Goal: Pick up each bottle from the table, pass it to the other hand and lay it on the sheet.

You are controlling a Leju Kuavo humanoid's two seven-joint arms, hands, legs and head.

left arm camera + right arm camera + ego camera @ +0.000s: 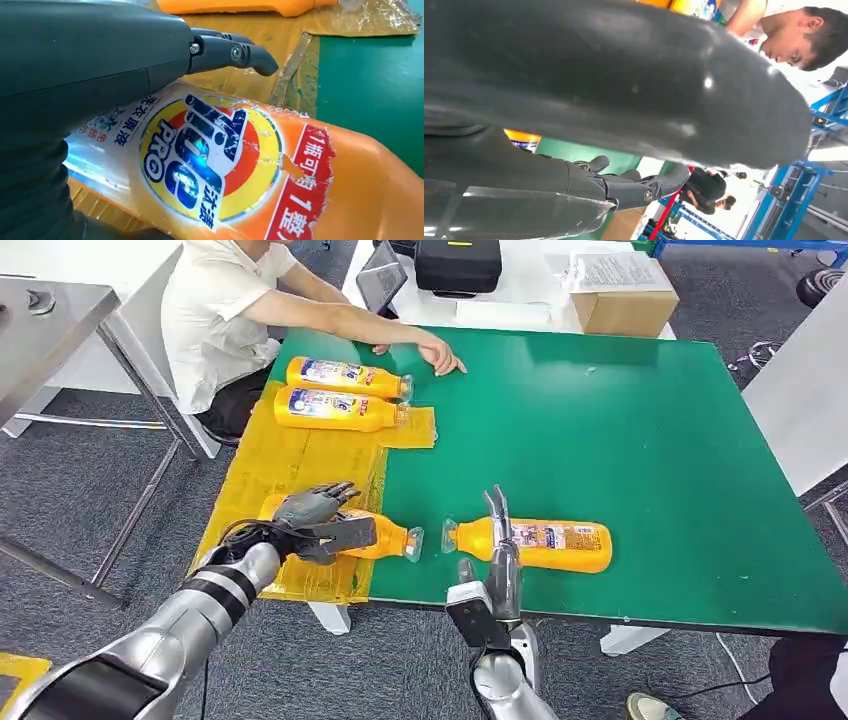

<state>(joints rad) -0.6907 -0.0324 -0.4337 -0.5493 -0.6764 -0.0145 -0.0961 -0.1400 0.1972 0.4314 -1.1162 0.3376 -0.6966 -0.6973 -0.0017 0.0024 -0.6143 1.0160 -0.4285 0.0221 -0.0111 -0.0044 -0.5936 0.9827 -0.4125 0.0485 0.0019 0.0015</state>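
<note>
Two orange bottles (340, 377) (330, 408) lie side by side at the far end of the yellow sheet (300, 455). A third orange bottle (388, 536) lies at the sheet's near end, its clear cap just over the sheet's edge onto the green table (620, 440). My left hand (318, 520) hovers right over this bottle (240, 170), its fingers (235, 52) stretched out straight above the label and not wrapped around it. A fourth orange bottle (555, 545) lies on the green table near the front edge. My right hand (503, 558) stands in front of it, fingers straight and apart, holding nothing.
A person in a white shirt (215, 310) sits at the far left corner with a hand (440, 355) resting on the table. A cardboard box (625, 305) and a black case (458, 265) stand beyond the far edge. A metal table (45, 320) is at the left.
</note>
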